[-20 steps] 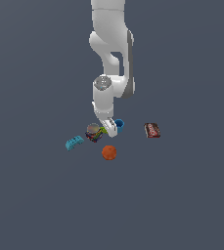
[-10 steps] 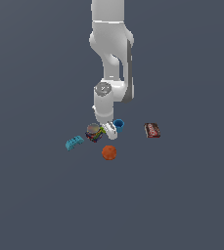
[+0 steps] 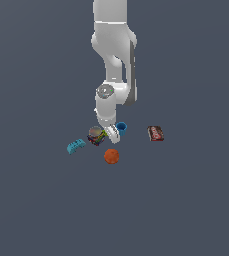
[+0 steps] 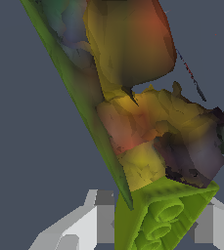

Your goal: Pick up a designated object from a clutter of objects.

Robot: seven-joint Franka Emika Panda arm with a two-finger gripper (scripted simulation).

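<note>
While the gripper straddles the yellow-green piece, jaws apart, beside the multicoloured lump left of the blue cup, closing may snag that lump

Grey floor under scattered clutter.
</note>
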